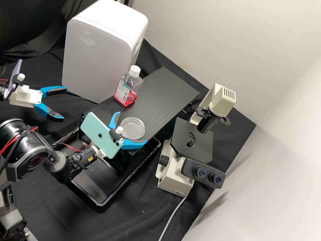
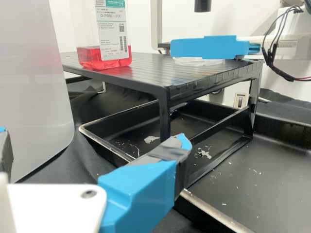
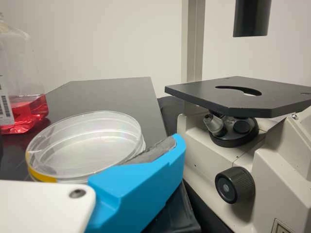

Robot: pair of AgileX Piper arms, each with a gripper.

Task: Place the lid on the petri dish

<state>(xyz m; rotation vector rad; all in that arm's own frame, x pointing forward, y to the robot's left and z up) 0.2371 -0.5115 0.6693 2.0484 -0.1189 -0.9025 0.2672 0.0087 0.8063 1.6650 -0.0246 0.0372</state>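
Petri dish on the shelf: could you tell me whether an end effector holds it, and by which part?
None holds it: the right end effector flanks the petri dish at its rim, jaws open.

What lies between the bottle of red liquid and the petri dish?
Between bottle and petri dish, only bare black shelf; the high view shows it.

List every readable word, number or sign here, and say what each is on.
Bottle label: about 'D-PBS(-)' in larger print; other printed lines and a code square, too small and blurred to quote.
Phone on an arm's wrist: a logo mark, no words.
Microscope: a small sticker low on its base, unreadable.
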